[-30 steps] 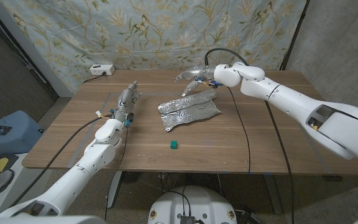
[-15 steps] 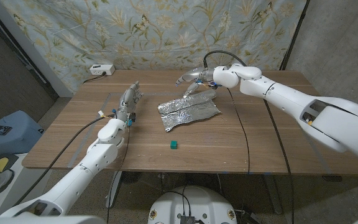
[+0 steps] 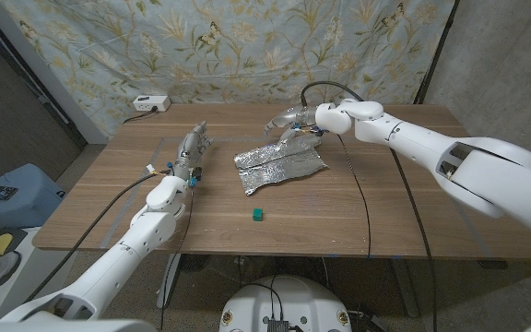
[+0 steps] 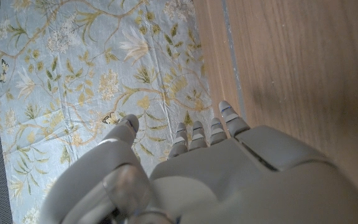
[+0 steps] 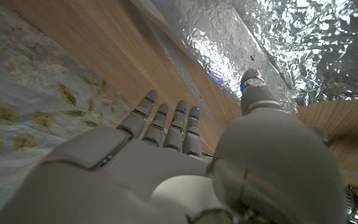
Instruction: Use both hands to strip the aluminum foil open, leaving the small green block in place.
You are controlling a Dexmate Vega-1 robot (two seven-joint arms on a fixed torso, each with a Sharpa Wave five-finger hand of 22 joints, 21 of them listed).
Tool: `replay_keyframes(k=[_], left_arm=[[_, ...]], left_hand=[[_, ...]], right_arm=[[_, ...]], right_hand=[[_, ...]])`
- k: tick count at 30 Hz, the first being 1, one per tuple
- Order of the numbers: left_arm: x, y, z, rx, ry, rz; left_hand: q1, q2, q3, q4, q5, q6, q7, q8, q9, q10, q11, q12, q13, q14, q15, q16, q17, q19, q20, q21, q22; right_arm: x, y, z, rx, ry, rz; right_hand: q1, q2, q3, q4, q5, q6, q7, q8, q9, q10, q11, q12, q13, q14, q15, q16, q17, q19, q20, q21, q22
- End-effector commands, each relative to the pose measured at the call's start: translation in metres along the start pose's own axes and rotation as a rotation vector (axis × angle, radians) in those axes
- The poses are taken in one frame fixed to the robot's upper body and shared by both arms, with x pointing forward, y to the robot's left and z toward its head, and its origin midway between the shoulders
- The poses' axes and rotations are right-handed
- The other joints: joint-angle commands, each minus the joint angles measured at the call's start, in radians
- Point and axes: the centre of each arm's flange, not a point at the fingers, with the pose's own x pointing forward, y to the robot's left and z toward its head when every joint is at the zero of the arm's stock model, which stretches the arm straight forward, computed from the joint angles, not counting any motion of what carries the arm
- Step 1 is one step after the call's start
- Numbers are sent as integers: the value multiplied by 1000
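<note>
My right hand (image 3: 289, 124) spread, empty, poised over far edge of crinkled silver foil sheet (image 3: 280, 164); left hand (image 3: 190, 148) spread, empty; small green block (image 3: 258, 214) apart on wooden counter (image 3: 385, 207).

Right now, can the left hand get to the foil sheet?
Probably yes: the left hand holds nothing, and only bare table lies between it and the foil sheet.

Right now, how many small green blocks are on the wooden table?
1. The small green block sits bare on the wooden table, nearer the robot than the crinkled aluminum foil sheet. Another could lie hidden under the foil.
</note>
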Motion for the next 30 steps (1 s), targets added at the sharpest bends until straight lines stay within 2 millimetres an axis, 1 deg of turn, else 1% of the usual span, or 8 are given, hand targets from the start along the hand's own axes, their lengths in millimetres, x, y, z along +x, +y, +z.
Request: replay_keyframes(k=[1, 14, 23, 30], left_arm=[[5, 2, -4, -5, 16, 3], [13, -1, -3, -7, 22, -14], [16, 0, -9, -14, 24, -19], [15, 0, -12, -25, 20, -21]], left_hand=[[-4, 4, 2, -5, 5, 9, 2, 5, 4, 9, 3, 4, 0, 5, 7, 1, 3, 4, 0, -3, 4], [-4, 6, 6, -9, 5, 15, 4, 6, 4, 14, 3, 6, 0, 9, 7, 2, 3, 6, -1, -3, 4], [-4, 6, 9, -11, 6, 17, 4, 6, 4, 15, 5, 6, 0, 11, 8, 1, 3, 7, -2, -3, 4], [-5, 7, 11, -13, 6, 18, 3, 6, 4, 16, 5, 6, 0, 11, 9, 1, 3, 8, -4, -3, 4]], right_arm=[[0, 14, -7, -3, 8, 54], [1, 21, -1, 11, 22, 78], [6, 19, 7, 8, 34, 87], [9, 16, 12, 2, 33, 87]], right_hand=[[-3, -6, 0, 5, 5, -12, 1, -3, 5, -9, 1, -6, 4, -3, 0, -1, 4, -11, 2, -4, 6], [-9, -5, -4, 9, 6, -11, 3, -4, 5, -8, 7, -7, 6, -2, -1, 1, 6, -12, 2, -2, 6], [-4, -5, -5, 6, 8, 1, 11, 0, 5, 6, 16, -2, 8, 7, -1, 5, 6, -13, 2, -1, 6], [2, -3, -3, 4, 9, 4, 11, 0, 5, 9, 18, -1, 10, 12, -4, 7, 6, -11, 2, 0, 6]])
